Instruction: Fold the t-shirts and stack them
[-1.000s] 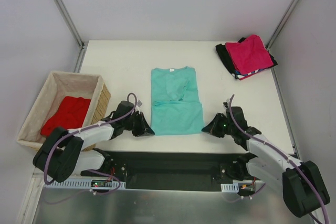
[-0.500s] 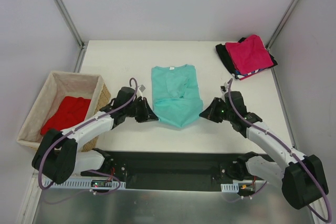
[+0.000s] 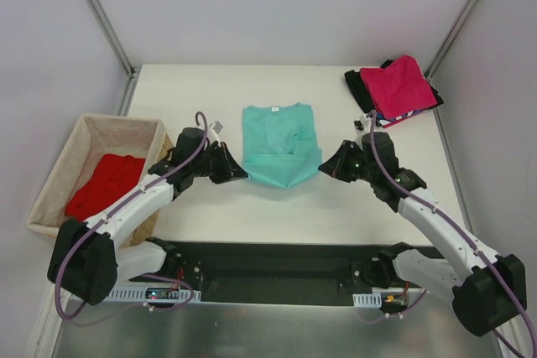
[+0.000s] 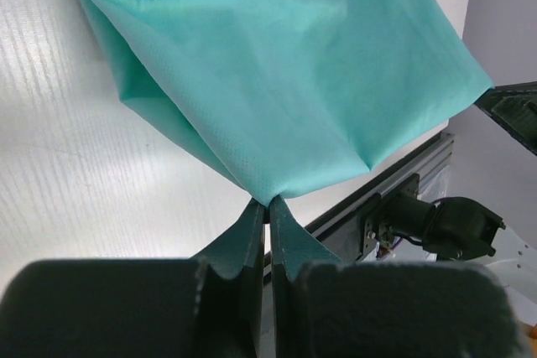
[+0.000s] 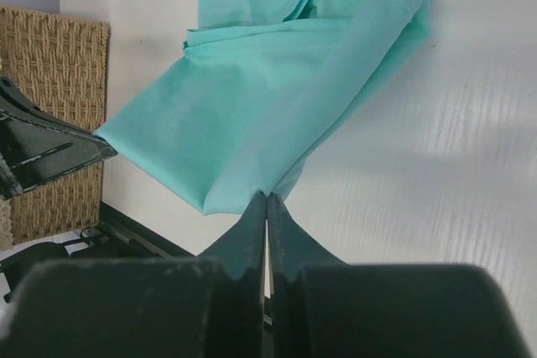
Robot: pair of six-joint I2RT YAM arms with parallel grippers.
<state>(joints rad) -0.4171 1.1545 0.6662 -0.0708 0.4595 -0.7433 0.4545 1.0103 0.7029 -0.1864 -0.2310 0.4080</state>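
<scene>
Top external view: white table [image 3: 352, 207] with one teal-green t-shirt [image 3: 278, 136] at centre frame, collar toward the top edge. Its upper part lies flat and its lower hem is gathered into a sagging fold slung between the two arms. The left gripper [image 3: 242, 175] sits at the shirt's lower-left corner, claw clamped together on the cloth. The right gripper [image 3: 324, 168] sits at the lower-right corner, claw likewise clamped on the cloth. In the upper right of the frame, near the table's far corner, is a folded pile: a magenta-pink t-shirt [image 3: 401, 85] on top, a black t-shirt [image 3: 361, 90] showing under its left side, and the edge of a striped t-shirt [image 3: 393, 120] just visible at the pile's lower margin. At the left of the frame a wicker basket [image 3: 92, 127], cloth-lined, stands against the table's left edge and holds a bright red t-shirt [image 3: 105, 184] crumpled inside. Left wrist view: both fingers meet at centre frame, pinching one pointed corner of the teal cloth, which spreads upward across the frame; the tip of the other claw shows at the right edge. Right wrist view: both fingers are closed on the opposite hem corner, the cloth runs up and to the right, and the basket's weave shows at the left edge.
</scene>
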